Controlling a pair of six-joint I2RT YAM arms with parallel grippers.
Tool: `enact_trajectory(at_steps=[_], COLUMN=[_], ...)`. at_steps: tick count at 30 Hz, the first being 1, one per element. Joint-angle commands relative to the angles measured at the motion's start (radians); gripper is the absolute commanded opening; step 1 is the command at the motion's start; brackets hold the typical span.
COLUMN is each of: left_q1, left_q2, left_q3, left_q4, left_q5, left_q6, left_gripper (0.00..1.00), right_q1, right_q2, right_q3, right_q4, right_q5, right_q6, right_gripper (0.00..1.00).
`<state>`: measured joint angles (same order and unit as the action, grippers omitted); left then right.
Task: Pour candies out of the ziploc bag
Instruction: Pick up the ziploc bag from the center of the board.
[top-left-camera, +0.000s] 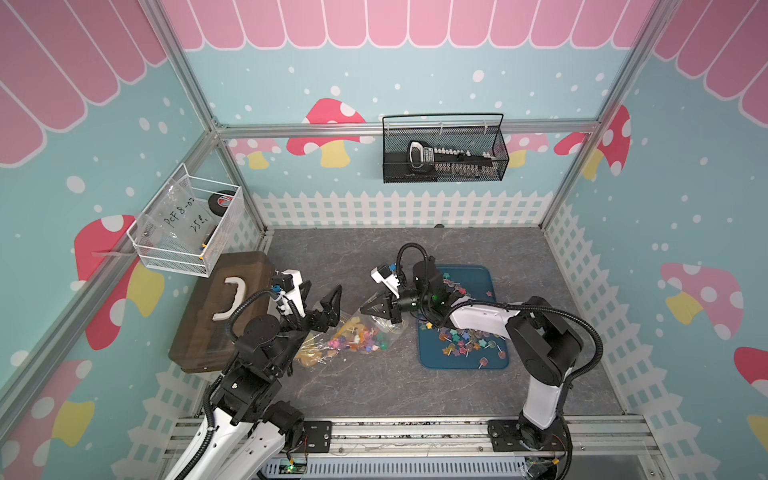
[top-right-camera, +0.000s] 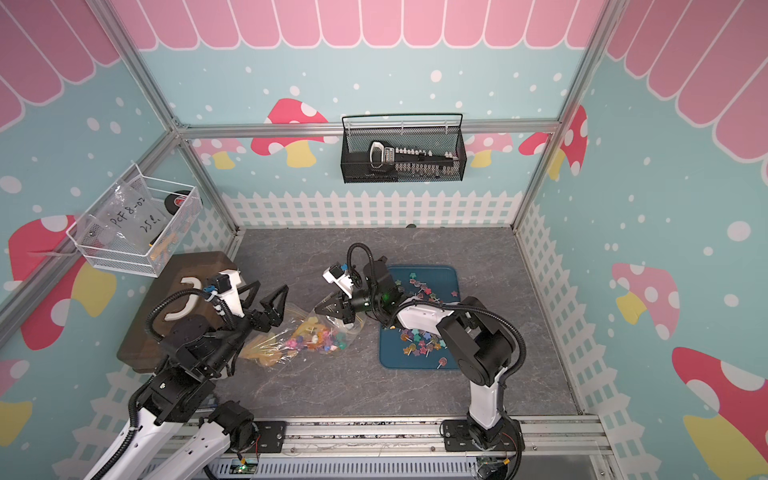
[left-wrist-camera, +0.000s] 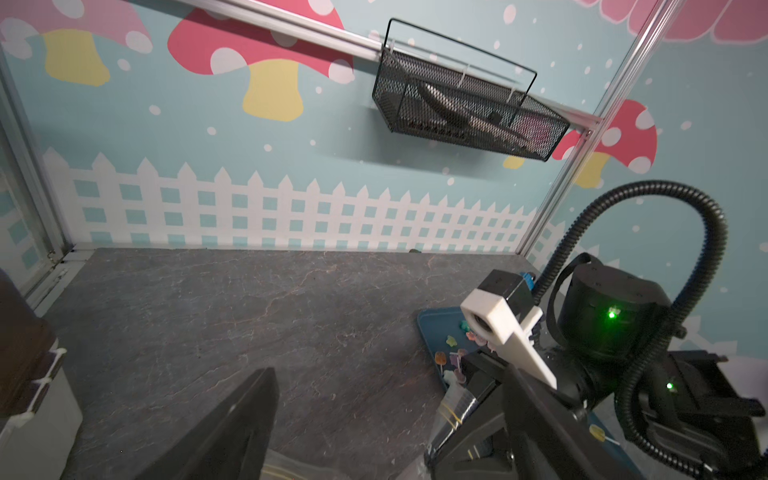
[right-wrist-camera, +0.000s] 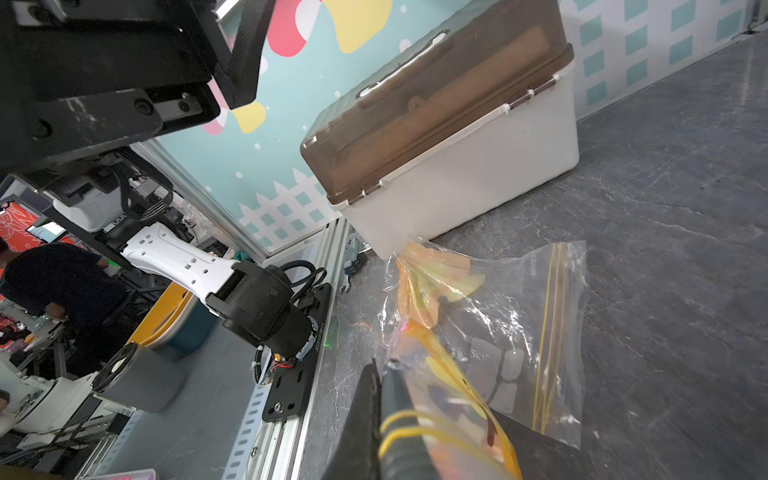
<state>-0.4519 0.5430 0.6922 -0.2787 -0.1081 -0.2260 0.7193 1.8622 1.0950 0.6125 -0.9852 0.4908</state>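
Note:
The clear ziploc bag (top-left-camera: 365, 332) (top-right-camera: 320, 332) is held up over the grey table with many coloured candies (top-left-camera: 357, 341) inside. My right gripper (top-left-camera: 363, 309) (top-right-camera: 318, 309) is shut on the bag's yellow-lined zip edge. In the right wrist view the right gripper (right-wrist-camera: 380, 399) pinches that edge of the bag (right-wrist-camera: 498, 332). More candies (top-left-camera: 461, 336) lie spread on the blue tray (top-left-camera: 496, 362) to the right of the bag. My left gripper (top-left-camera: 325, 287) (top-right-camera: 272, 286) hangs open over the bag's left end and holds nothing. In the left wrist view its fingers (left-wrist-camera: 232, 424) stand wide apart above the table.
A white box with a brown lid (top-left-camera: 216, 307) (right-wrist-camera: 457, 166) stands at the left, close behind my left arm. A white wire basket (top-left-camera: 187, 224) hangs on the left wall. A black mesh basket (top-left-camera: 444, 149) hangs on the back wall.

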Motion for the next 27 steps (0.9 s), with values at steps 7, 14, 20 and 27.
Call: enact_trajectory(at_steps=[7,14,20,27], left_q1=[0.005,0.005,0.007,0.009], left_q2=[0.166,0.198,0.173,0.222], left_q3=[0.164,0.176,0.131,0.125], left_q4=[-0.374,-0.502,-0.585,-0.637], left_q5=[-0.06,-0.001,0.103,0.188], left_q6=[0.127,0.441,0.678,0.768], left_gripper=[0.84,0.88,0.96,0.96], right_q1=[-0.046,-0.049,-0.049,-0.05], right_q2=[0.029,0.002,-0.073,-0.155], right_q3=[0.037,0.004,-0.006,-0.006], right_q4=[0.044,0.005,-0.184,-0.363], right_q5=[-0.047,-0.068,-0.077,-0.074], right_q6=[-0.038,-0.094,-0.239,-0.37], right_gripper=[0.0,0.0,0.0,0.0])
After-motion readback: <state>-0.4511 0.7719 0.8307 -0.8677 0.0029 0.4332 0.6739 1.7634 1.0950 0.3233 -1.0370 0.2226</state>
